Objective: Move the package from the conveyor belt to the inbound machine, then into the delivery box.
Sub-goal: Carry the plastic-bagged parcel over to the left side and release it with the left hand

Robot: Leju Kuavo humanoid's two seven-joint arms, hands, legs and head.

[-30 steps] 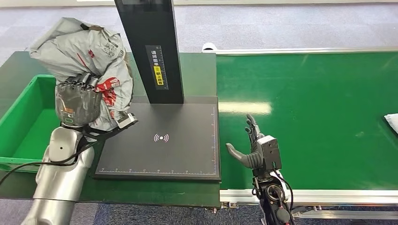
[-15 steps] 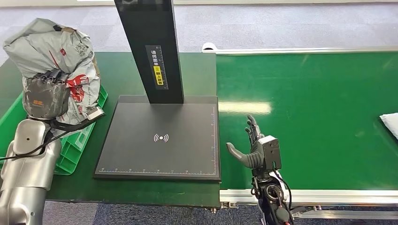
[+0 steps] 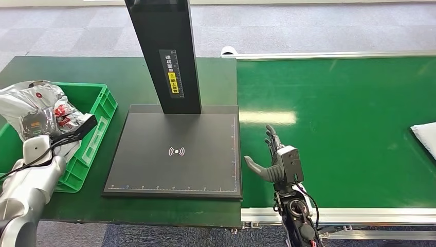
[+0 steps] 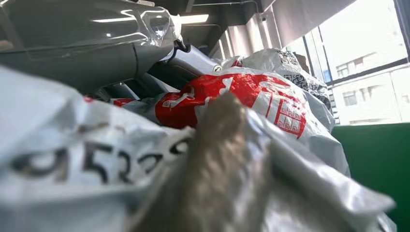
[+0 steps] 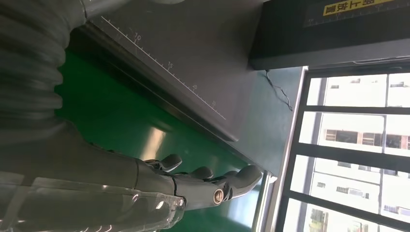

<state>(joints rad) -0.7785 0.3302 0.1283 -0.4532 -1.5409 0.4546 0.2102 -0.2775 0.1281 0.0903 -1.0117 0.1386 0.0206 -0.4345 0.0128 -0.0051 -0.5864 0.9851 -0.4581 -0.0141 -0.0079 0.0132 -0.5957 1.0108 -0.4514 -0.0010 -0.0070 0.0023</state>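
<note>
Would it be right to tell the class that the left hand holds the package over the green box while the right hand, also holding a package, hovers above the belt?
Not quite. The right hand holds nothing; the head view shows its fingers apart above the belt. The rest stands: the left hand holds the package over the green box.

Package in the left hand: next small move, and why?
Probably open the left hand and let go. The package sits low over the green delivery box, with the hand holding it from above, and the inbound machine's plate is bare. The right hand hovers open over the belt, where a white package waits.
</note>
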